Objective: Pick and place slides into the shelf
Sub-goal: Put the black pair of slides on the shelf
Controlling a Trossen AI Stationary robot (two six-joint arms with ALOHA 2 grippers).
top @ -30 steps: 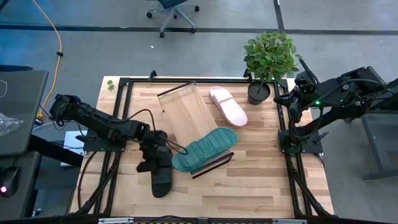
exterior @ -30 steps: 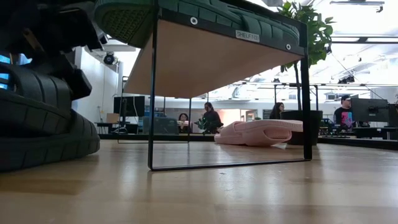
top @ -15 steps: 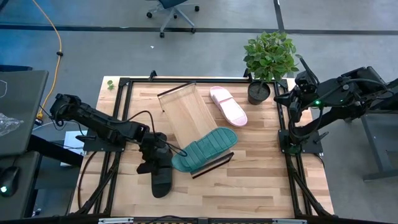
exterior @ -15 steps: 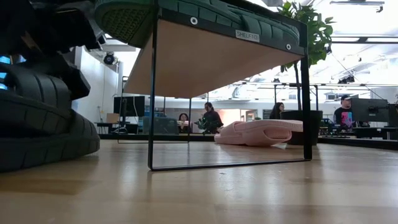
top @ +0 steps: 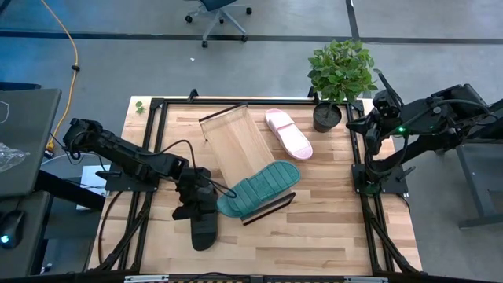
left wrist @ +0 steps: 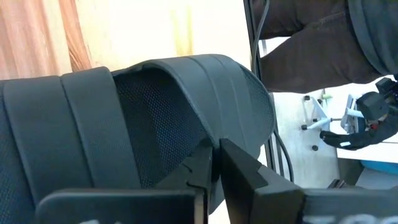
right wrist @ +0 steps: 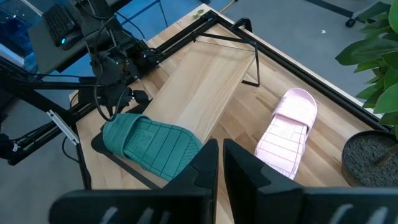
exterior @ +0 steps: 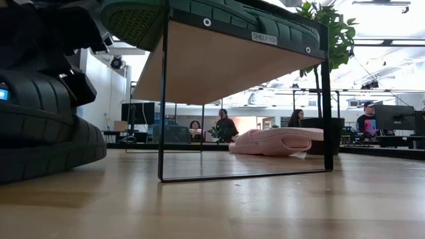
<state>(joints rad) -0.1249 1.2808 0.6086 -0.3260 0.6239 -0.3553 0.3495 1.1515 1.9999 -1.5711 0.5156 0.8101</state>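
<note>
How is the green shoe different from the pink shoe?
The green slide is dark green with ribbed lines on it; the pink slide is pale pink, with lines on it too. The green slide lies on the shelf, at its end nearer the left gripper; the pink slide lies on the table beside the shelf, near the potted plant. Both are slip-on sandals, and no gripper holds either.
</note>
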